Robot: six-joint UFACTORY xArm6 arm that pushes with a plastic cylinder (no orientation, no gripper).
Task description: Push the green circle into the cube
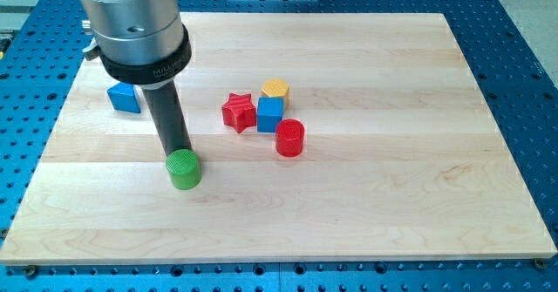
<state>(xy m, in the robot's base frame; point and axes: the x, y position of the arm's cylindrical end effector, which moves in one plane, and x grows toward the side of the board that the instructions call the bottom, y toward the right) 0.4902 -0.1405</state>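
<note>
The green circle [184, 169] lies on the wooden board at the view's lower left. My tip [178, 149] stands right behind it, at its upper edge, seemingly touching it. The blue cube [270, 114] sits near the board's middle, to the right and above the green circle. A red star [238, 112] is against the cube's left side, a yellow block [275, 90] is behind it, and a red cylinder [289, 138] is at its lower right.
Another blue block [125, 98] lies at the view's left, partly behind the arm's grey body [135, 26]. The wooden board [392, 179] rests on a blue perforated table [523, 83].
</note>
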